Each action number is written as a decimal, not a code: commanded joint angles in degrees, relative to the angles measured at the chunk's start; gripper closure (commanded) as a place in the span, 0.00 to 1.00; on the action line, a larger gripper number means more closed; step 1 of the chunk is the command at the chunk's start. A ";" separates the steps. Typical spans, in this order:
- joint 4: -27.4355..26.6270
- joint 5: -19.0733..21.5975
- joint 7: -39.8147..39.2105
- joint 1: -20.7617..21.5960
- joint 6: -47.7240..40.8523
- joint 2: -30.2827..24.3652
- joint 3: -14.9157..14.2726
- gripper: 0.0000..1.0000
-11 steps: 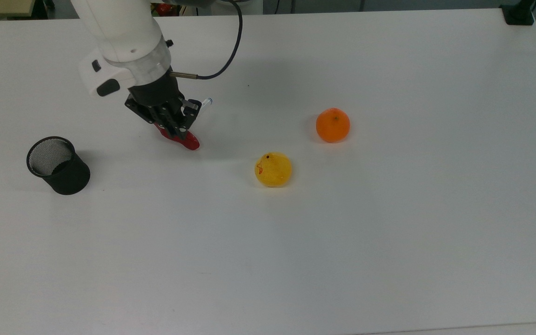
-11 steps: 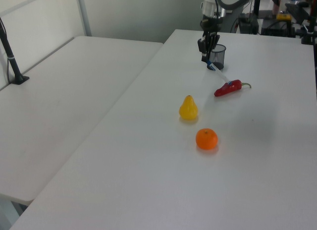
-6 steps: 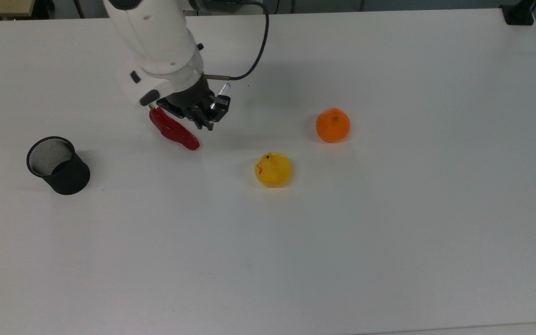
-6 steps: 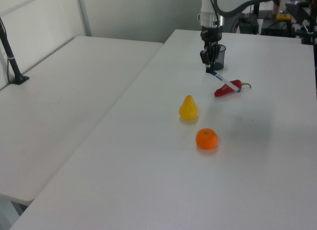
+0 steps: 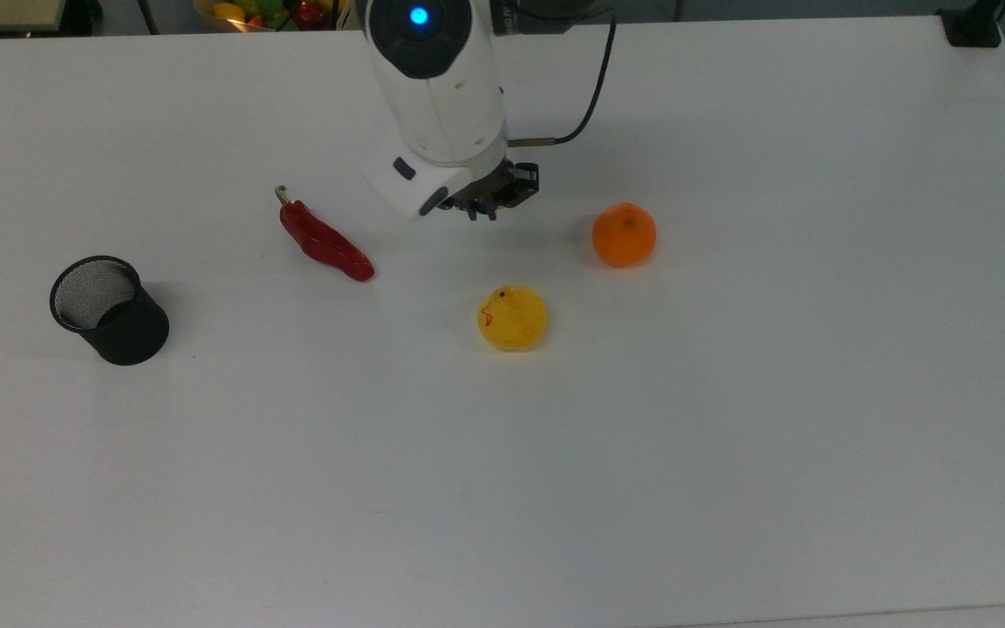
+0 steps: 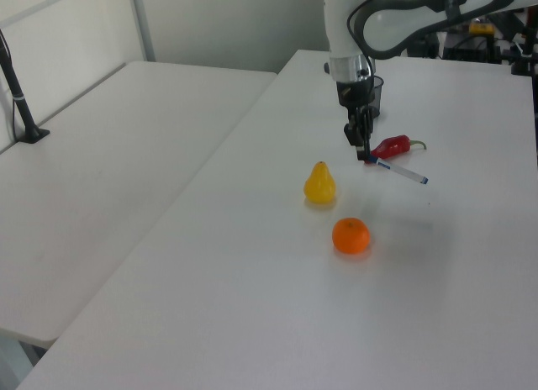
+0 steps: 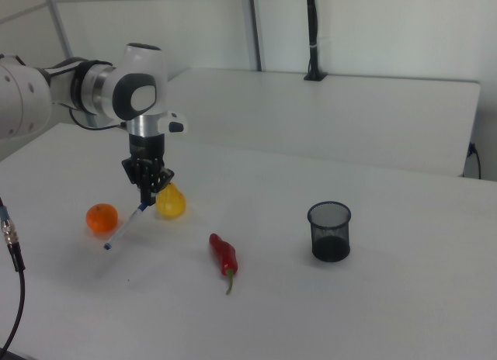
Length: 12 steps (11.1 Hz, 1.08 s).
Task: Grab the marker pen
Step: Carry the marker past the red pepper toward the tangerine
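The black two-finger gripper [image 7: 145,195] is clamping one end of the slim white marker pen w/ blue ends [image 7: 124,226], carrying it tilted in the air above the middle of the white worktop [image 5: 729,436], between the red chili pepper [image 5: 325,243] and the orange [image 5: 624,234]. The hold is at the tip only, so the long free end is acting as a lever; I judge a quick swing could make it rotate or slip out, approx. over the bare table beside the yellow pear [image 5: 512,317].
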 commanded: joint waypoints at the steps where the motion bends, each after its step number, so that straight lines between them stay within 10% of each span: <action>1: -0.79 -0.98 -0.16 3.46 -1.49 -0.14 -0.54 0.90; 12: -0.26 -1.07 9.06 9.18 1.07 4.43 -0.63 0.63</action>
